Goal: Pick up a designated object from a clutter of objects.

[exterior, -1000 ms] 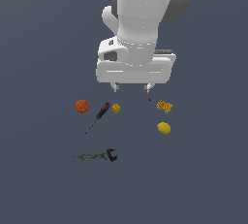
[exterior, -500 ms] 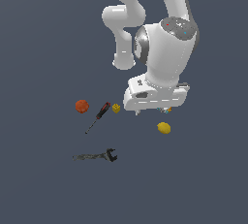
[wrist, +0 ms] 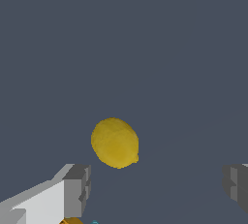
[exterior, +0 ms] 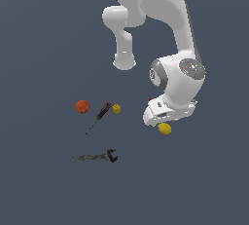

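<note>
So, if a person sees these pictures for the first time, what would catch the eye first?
Probably the big white arm bending low over the yellow lemon, its gripper open with the lemon lying just ahead of the fingers. Next, toward the exterior view's left, the scattered small items: an orange-red ball, a screwdriver, a tiny yellow block and a dark wrench.

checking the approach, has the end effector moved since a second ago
Yes. In the exterior view the end effector has come down and toward that view's right, from just right of the tiny yellow block to just over the yellow lemon.
</note>
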Robot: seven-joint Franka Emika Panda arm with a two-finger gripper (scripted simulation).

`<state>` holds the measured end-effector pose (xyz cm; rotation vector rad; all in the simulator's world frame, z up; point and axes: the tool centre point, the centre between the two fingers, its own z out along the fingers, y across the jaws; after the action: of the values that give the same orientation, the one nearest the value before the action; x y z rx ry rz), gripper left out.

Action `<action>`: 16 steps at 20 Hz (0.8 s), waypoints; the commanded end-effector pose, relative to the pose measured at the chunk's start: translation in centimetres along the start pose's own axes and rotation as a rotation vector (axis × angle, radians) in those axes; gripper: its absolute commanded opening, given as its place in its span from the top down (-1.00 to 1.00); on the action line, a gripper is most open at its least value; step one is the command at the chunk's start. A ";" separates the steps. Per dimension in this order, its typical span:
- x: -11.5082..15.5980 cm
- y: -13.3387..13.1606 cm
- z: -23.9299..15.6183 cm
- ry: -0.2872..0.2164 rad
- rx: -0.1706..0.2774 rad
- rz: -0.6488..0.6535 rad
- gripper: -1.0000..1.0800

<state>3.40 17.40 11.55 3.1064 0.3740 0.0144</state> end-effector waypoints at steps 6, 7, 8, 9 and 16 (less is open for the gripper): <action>-0.4 -2.8 3.4 -0.007 0.013 -0.034 -0.92; -0.5 -2.9 3.5 -0.007 0.013 -0.035 -0.92; -0.5 -3.0 3.6 -0.007 0.014 -0.036 -0.92; -0.5 -3.0 3.7 -0.007 0.014 -0.036 -0.92; -0.6 -2.9 4.8 -0.008 0.013 -0.036 -0.92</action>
<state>2.27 20.07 7.23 3.1113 0.4310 0.0002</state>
